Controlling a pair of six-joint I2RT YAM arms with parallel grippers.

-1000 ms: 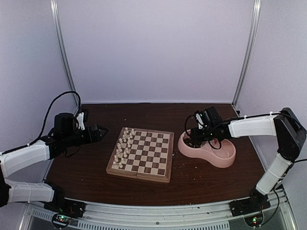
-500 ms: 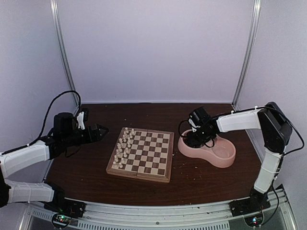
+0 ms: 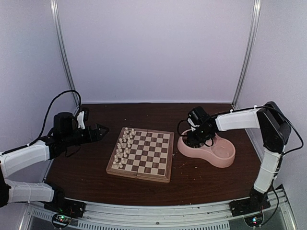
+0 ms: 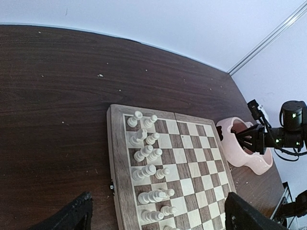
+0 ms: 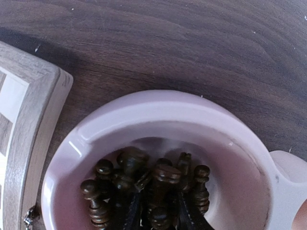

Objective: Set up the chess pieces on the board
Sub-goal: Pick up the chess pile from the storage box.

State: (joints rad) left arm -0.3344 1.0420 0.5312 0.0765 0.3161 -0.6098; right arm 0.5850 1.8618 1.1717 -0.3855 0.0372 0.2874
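Observation:
The board [image 3: 154,154] lies mid-table, with cream chess pieces [image 3: 123,146] filling its two left columns. The left wrist view shows the board [image 4: 201,158] and those cream pieces [image 4: 146,153] upright. Several dark chess pieces [image 5: 129,160] lie heaped in the left well of the pink double bowl [image 5: 158,108]. My right gripper [image 5: 160,188] is down in that well, its fingers closed on either side of one flat-topped dark piece [image 5: 165,173]. From above, the right gripper [image 3: 194,140] dips into the bowl. My left gripper [image 3: 98,132] hovers open left of the board, holding nothing.
The pink double bowl [image 3: 213,162] stands right of the board, its right well showing no pieces. The board's corner [image 5: 29,110] is close to the bowl's left rim. Purple walls and metal posts enclose the dark wooden table [image 3: 201,184].
My right gripper has sunk further into the bowl's left well and its fingers have closed in around a dark piece. The left arm has barely moved.

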